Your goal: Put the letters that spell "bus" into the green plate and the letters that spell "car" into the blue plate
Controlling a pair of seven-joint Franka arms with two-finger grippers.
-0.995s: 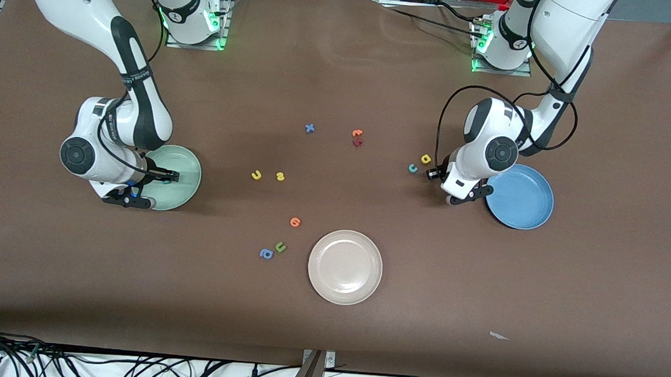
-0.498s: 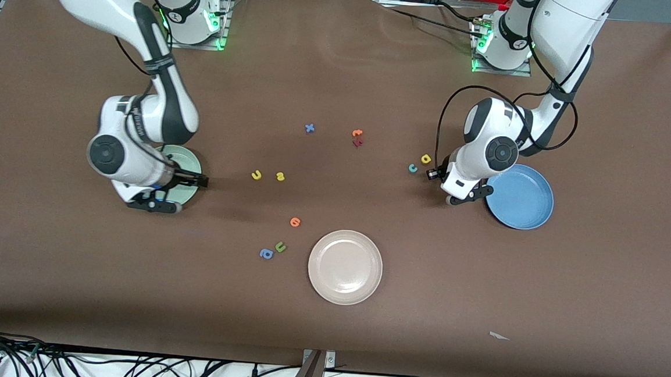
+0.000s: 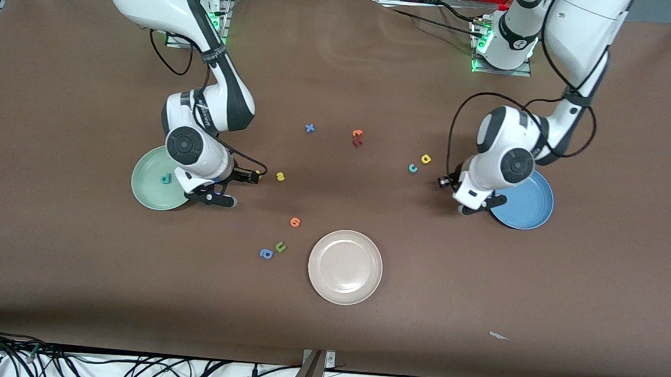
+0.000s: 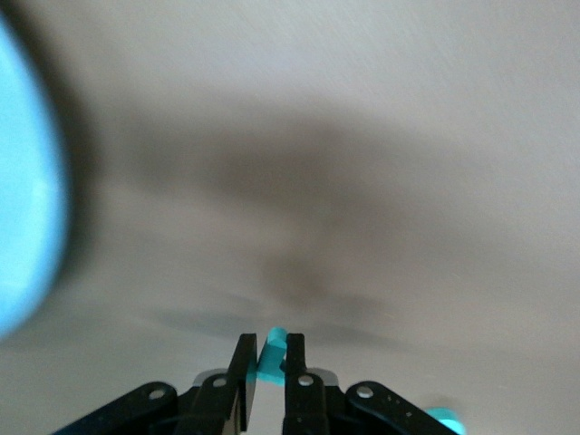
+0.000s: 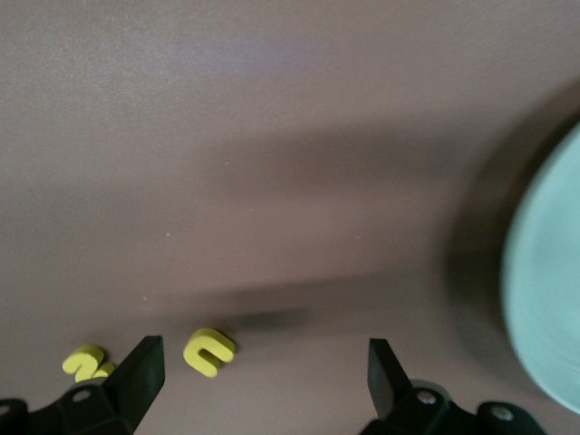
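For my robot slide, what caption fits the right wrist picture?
Open right claw hovers over the yellow u, with the s beside it and the green plate nearby.

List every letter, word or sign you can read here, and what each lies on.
"x": blue x, on table.
"c": teal c, table.
"a": yellow a, table.
"s": yellow s, table.
"u": yellow u, table, under open right gripper.
"u": green u, table.
"a": blue a, table.
"b": teal b, in green plate.
Unreadable: orange letter, orange-and-red pair, arm print, teal letter in shut left gripper.
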